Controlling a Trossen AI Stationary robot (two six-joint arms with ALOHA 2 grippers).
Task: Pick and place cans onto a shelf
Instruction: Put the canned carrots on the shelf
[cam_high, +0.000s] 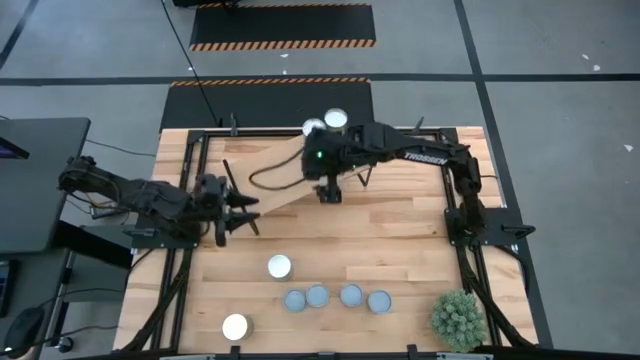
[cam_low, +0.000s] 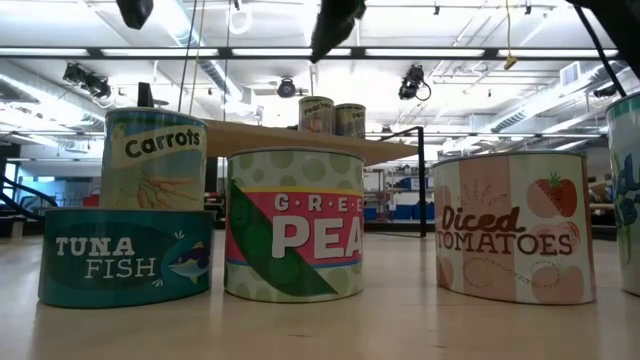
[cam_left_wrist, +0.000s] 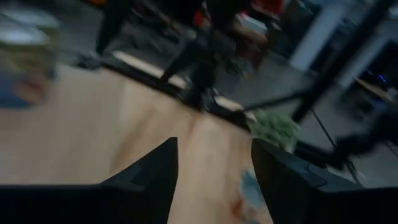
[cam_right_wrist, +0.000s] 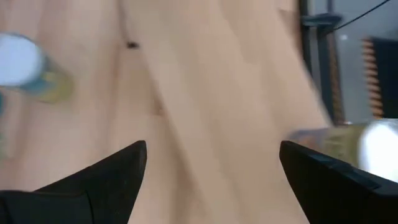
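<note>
Two white-topped cans (cam_high: 313, 128) (cam_high: 337, 118) stand on the far end of the tilted wooden shelf (cam_high: 240, 160); they also show in the low view (cam_low: 316, 113) (cam_low: 350, 120). On the table stand two white-topped cans (cam_high: 279, 266) (cam_high: 235, 326) and a row of several blue-grey-topped cans (cam_high: 336, 297). My right gripper (cam_high: 330, 197) is open and empty, above the table just near of the shelf's right end. My left gripper (cam_high: 250, 215) is open and empty at the shelf's near left side. Both wrist views show empty fingers (cam_left_wrist: 214, 162) (cam_right_wrist: 211, 162).
A green spiky plant (cam_high: 458, 318) stands at the table's near right corner. In the low view the tuna (cam_low: 125, 255), carrots (cam_low: 155, 160), peas (cam_low: 295, 225) and tomato (cam_low: 515, 225) cans stand close in front. Black frame rails (cam_high: 470, 240) run along the table's sides.
</note>
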